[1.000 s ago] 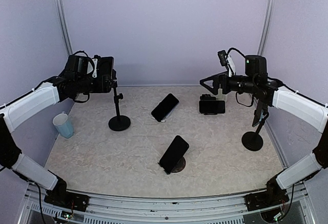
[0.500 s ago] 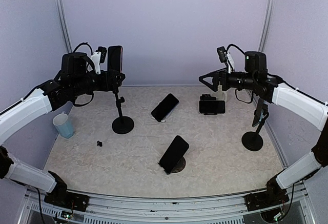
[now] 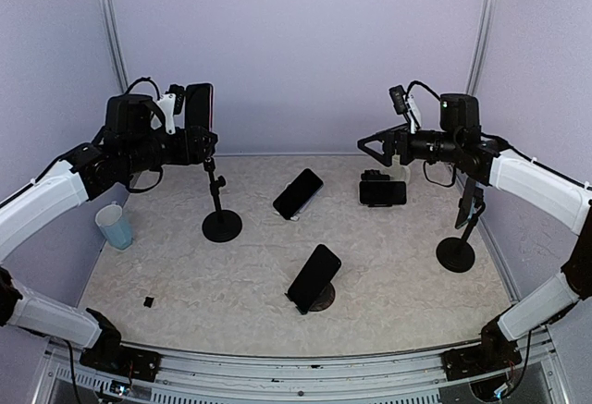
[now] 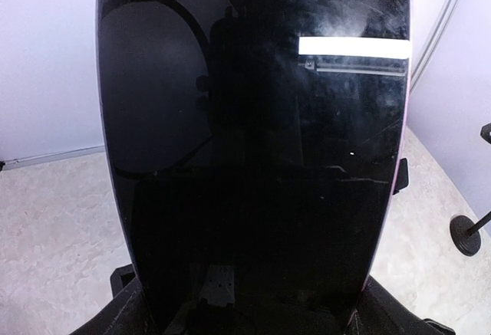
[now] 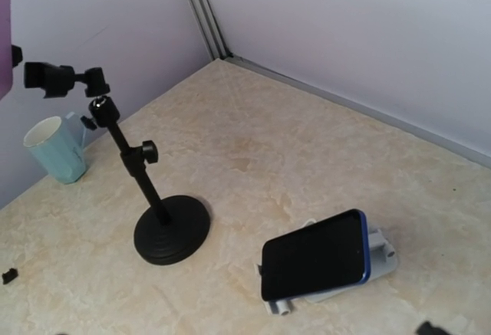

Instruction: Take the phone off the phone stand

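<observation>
My left gripper is shut on a black phone and holds it upright in the air, just above the head of a black pole phone stand. In the left wrist view the phone's dark screen fills the frame and stands between my fingers. The stand with its empty clamp also shows in the right wrist view. My right gripper hovers open and empty at the back right.
A small black piece lies near the left front. A light blue cup stands at the left. A blue phone on a white stand, another phone stand, a landscape phone and a pole stand stand around.
My left gripper lifted the phone up off the pole stand's clamp. The stand's base shifted slightly right. A small black piece dropped and slid toward the near left.
</observation>
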Action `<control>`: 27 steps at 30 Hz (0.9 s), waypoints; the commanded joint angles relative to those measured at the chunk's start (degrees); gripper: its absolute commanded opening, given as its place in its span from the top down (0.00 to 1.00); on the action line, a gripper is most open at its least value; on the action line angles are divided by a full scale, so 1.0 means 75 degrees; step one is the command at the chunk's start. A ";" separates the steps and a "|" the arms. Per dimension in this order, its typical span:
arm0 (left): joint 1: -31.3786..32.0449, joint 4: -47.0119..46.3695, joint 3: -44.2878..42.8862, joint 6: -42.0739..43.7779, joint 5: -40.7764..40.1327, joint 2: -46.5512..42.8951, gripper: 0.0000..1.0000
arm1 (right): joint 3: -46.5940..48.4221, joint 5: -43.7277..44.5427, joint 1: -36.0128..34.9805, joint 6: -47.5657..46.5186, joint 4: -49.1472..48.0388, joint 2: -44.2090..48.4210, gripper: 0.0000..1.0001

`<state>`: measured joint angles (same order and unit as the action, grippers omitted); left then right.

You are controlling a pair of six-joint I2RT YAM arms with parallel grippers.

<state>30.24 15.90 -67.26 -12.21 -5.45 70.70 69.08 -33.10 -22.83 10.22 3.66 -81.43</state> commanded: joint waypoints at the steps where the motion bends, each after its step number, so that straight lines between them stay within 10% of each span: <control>1: -0.0160 -0.0131 -0.0552 -0.0051 -0.0197 -0.0243 0.53 | 0.0162 -0.0121 0.0007 0.0079 -0.0030 -0.0065 0.03; 27: -0.2607 0.0708 -0.0514 -0.0495 0.0482 0.0234 0.53 | -0.0002 -0.0352 0.0009 0.0047 -0.0132 -0.0182 0.04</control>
<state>13.41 22.81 -71.72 -14.83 -2.87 70.48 69.06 -34.68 -22.83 10.35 3.60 -82.35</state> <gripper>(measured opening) 0.747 0.958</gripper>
